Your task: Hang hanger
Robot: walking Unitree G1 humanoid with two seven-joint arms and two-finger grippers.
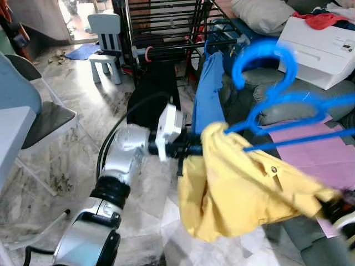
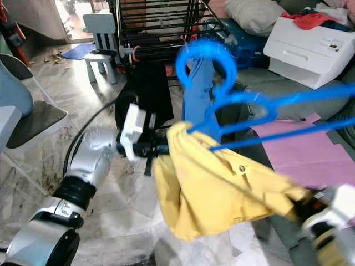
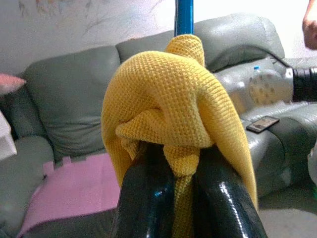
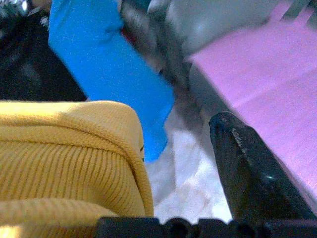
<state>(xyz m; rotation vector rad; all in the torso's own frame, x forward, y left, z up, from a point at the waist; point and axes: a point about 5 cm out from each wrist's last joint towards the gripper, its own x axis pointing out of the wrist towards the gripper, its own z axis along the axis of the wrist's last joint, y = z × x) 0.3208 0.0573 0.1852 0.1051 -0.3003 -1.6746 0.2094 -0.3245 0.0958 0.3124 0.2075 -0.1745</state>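
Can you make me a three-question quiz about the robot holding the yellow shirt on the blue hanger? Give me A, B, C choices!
1. Where is the small pale-blue plastic child's chair?
A. On the sofa
B. On the marble floor by the black metal rack
C. Under the shirt

2. What colour is the plastic hanger?
A. Blue
B. Red
C. White

3. What is the left gripper doing?
A. Hanging open
B. Pinching the yellow knit shirt
C. Holding a phone

Answers:
1 B: the chair stands on the floor beside the rack.
2 A: hook and bars are bright blue.
3 B: the left wrist view has yellow cloth squeezed between both black fingers.
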